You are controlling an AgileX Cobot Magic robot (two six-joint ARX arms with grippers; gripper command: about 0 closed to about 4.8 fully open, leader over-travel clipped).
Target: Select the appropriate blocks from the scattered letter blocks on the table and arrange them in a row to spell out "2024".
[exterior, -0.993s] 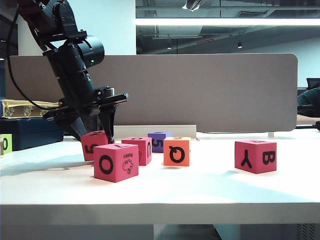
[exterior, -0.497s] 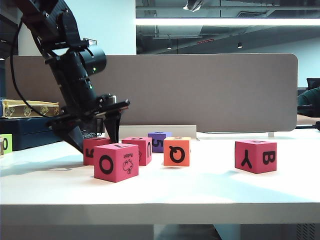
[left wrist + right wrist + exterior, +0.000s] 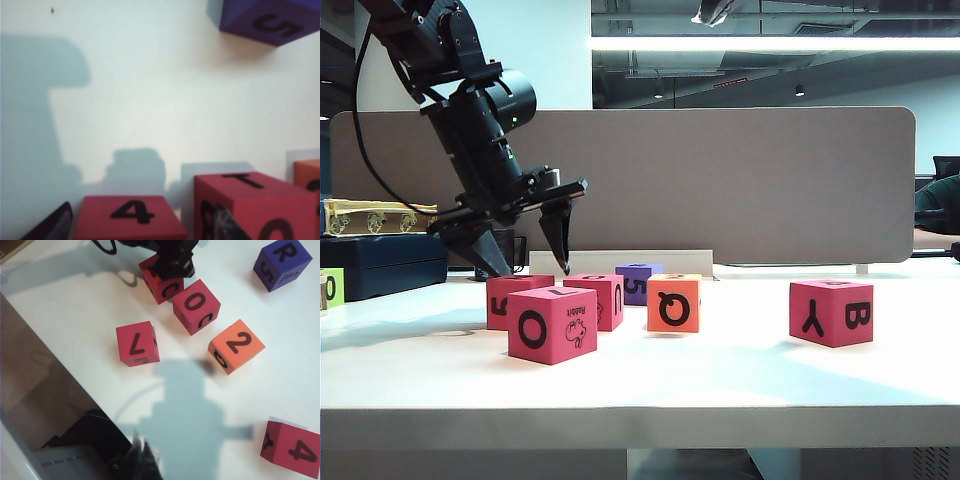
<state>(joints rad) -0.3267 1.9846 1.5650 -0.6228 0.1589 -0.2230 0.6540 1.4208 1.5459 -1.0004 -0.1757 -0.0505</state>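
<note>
White table holds the blocks. Just above the red 5 block, at the row's left end, hangs the left gripper, fingers spread, holding nothing. Right gripper's state: cannot tell.

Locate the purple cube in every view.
Exterior: purple cube at the back, left of the orange cube, right of the open left gripper.
Left wrist: standing apart, beyond the orange cube.
Right wrist: beyond the orange cube, away from the right gripper.
Shared landmark: orange cube.
</note>
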